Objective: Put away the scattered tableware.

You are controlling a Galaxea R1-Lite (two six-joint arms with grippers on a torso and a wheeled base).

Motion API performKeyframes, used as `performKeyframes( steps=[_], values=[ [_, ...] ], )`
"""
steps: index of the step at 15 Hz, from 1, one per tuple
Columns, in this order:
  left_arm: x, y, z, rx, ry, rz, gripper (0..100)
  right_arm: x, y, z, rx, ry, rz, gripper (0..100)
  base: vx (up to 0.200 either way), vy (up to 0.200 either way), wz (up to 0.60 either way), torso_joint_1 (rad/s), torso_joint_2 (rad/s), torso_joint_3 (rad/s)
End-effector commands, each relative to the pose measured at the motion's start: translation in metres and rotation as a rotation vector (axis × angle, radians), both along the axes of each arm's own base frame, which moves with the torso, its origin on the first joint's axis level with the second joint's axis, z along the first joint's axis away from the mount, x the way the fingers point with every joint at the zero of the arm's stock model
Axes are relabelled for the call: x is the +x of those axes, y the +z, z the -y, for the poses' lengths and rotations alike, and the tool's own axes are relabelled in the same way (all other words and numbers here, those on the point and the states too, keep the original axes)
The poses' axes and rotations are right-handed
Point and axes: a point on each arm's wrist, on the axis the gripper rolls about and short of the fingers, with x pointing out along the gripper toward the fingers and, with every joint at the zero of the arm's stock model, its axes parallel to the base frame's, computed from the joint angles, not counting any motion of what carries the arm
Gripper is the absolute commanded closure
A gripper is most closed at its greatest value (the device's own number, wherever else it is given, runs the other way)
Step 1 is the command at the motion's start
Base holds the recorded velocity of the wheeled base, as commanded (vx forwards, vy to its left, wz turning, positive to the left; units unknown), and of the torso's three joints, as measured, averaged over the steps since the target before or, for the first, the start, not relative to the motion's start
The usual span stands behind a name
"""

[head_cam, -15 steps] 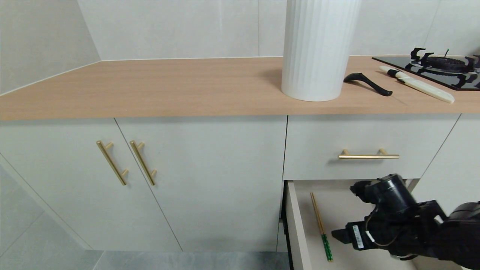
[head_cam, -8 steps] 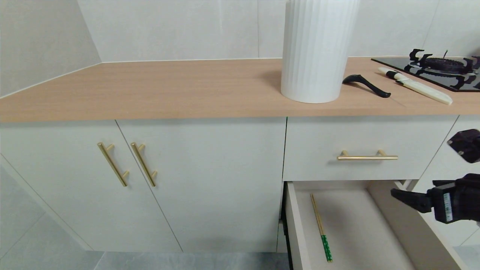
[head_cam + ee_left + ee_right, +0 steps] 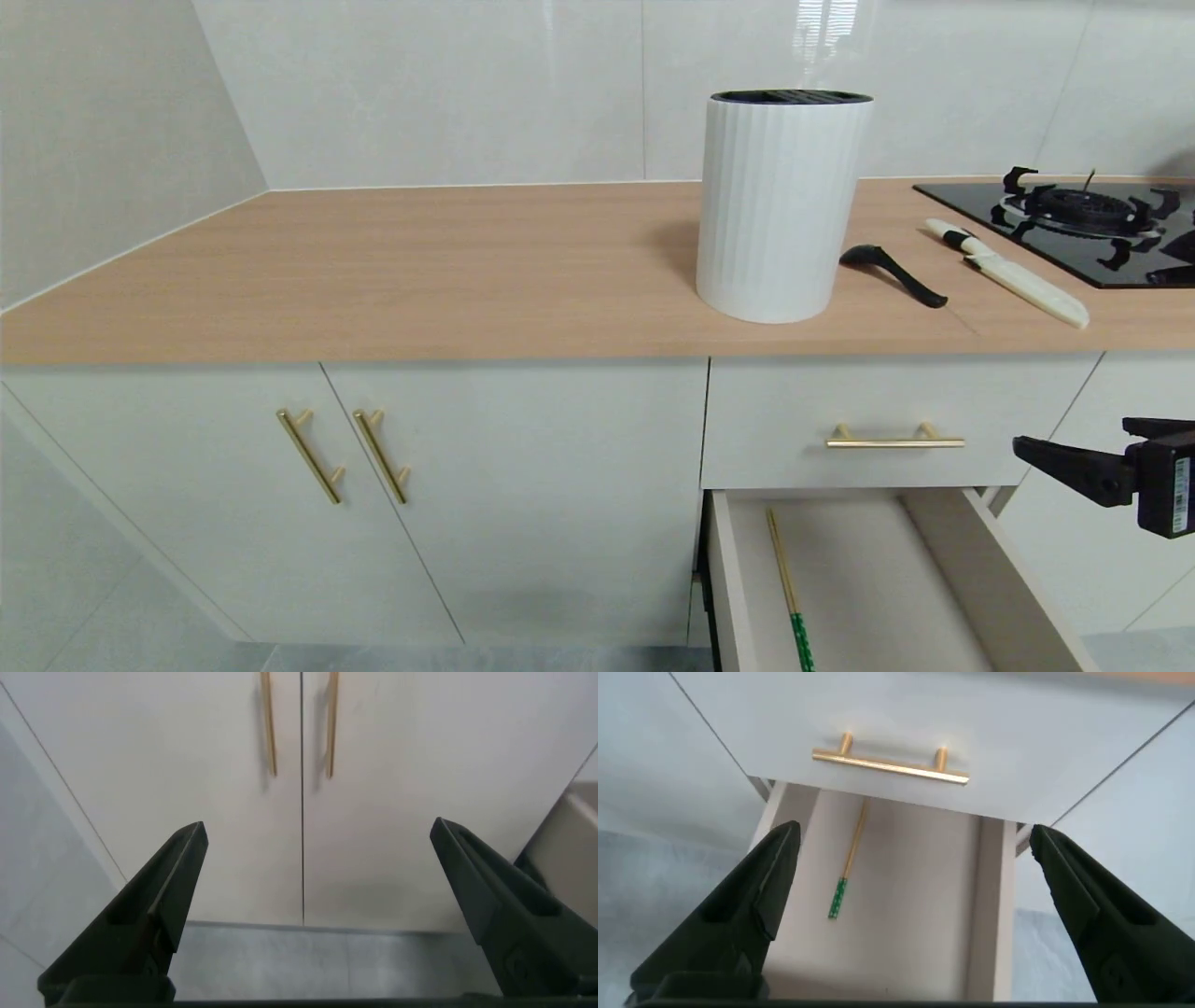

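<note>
The thin wooden chopsticks with green ends (image 3: 786, 590) lie flat in the pulled-out white drawer (image 3: 985, 565), close to its left wall. I think they are already put away there. The black curved spoon (image 3: 892, 274) and the white knife with a black band (image 3: 1010, 273) lie on the light brown wooden worktop (image 3: 420, 271). They are just right of the tall white ribbed holder (image 3: 780, 210) and left of the black stove (image 3: 1074, 219). They look like the next things to tidy. The drawer is likely left open so more can go in.

The right pincer (image 3: 915, 835) is spread wide and holds nothing. It hangs in front of the drawers, off to the right side, free for the next pick. The left pincer (image 3: 318, 829) is wide open and empty too. It sits low in front of the white cupboard doors (image 3: 392, 784), out of the way.

A second ago the right pincer was down inside the drawer, right by the chopsticks. Now it is out and beside the drawer. The head camera has tipped up, so the holder's dark top shows. The things on the worktop have not moved.
</note>
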Motion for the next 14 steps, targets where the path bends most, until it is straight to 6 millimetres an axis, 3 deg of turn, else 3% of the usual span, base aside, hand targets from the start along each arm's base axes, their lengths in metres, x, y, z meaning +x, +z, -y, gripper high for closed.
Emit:
performKeyframes(
  steps=[1, 9, 12, 14],
  values=[
    [0.000, 0.000, 0.000, -0.001, 0.002, -0.001, 0, 0.000, 0.000, 0.000, 0.001, 0.001, 0.003, 0, 0.000, 0.000, 0.00, 0.163, -0.46, -0.310],
    [0.000, 0.000, 0.000, -0.001, 0.002, -0.001, 0, 0.005, 0.001, -0.002, 0.002, 0.001, 0.006, 0, 0.000, 0.000, 0.00, 0.182, -0.48, -0.292],
    [0.000, 0.000, 0.000, -0.001, 0.002, -0.001, 0, 0.037, 0.005, -0.007, -0.003, -0.011, -0.021, 0, 0.000, 0.000, 0.00, 0.157, -0.38, -0.222],
    [0.000, 0.000, 0.000, -0.001, 0.002, -0.001, 0, 0.091, 0.013, -0.005, 0.050, 0.047, -0.050, 0, 0.000, 0.000, 0.00, 0.044, -0.10, -0.058]
  ],
)
